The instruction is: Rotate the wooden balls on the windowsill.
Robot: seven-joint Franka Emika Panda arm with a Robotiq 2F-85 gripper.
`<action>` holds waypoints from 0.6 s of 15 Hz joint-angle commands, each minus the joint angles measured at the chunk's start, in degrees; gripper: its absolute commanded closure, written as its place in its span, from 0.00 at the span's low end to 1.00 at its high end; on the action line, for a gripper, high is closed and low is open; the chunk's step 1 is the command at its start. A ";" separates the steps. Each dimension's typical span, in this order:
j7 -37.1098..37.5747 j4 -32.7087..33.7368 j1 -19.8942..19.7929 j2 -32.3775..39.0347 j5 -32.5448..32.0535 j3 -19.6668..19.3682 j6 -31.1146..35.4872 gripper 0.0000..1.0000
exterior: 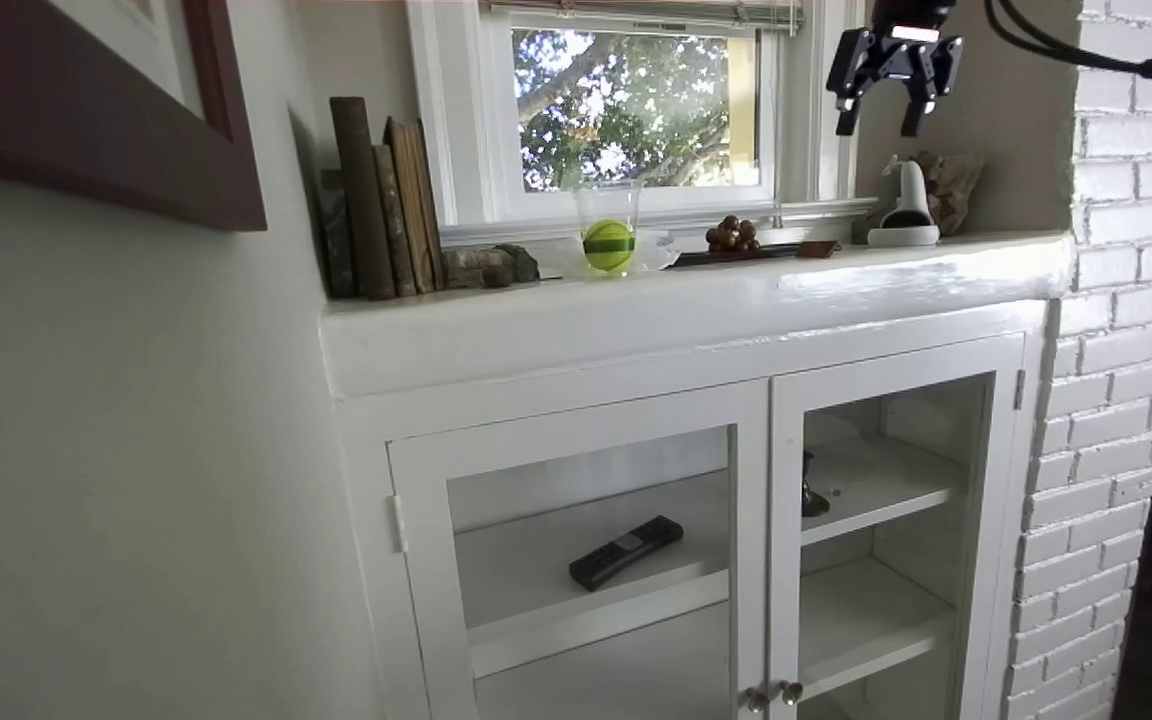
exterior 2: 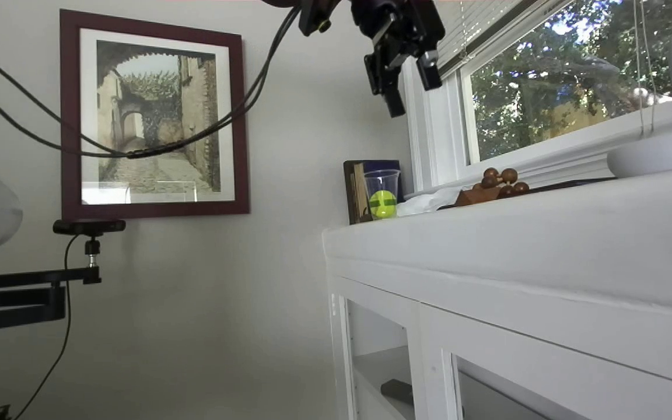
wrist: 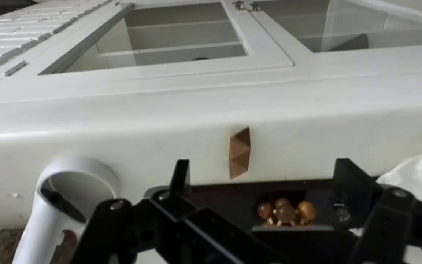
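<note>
The wooden balls are a small reddish-brown cluster, seen in both exterior views (exterior: 732, 235) (exterior 2: 499, 182) and in the wrist view (wrist: 285, 212). They sit on a dark flat tray (wrist: 225, 201) on the white windowsill (exterior: 636, 300), which also shows in the other views (exterior 2: 487, 245) (wrist: 152, 146). My gripper (exterior: 879, 122) is open and empty, high above the ledge and apart from the balls; it shows in both exterior views (exterior 2: 413, 96). In the wrist view the balls appear between and below the wide-apart fingers (wrist: 262, 167); their lower part is hidden by the gripper body.
A brown faceted piece (wrist: 239, 153) lies in front of the tray. A clear cup with a yellow-green ball (exterior: 609, 246), a white crumpled bag (exterior 2: 432, 201) and books (exterior: 376, 200) stand along the ledge. A white device (exterior: 904, 215) stands at its far end. A glass-door cabinet (exterior: 771, 500) is below.
</note>
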 commanded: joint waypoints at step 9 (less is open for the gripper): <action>-6.53 23.39 3.28 19.01 4.55 0.87 4.13 0.00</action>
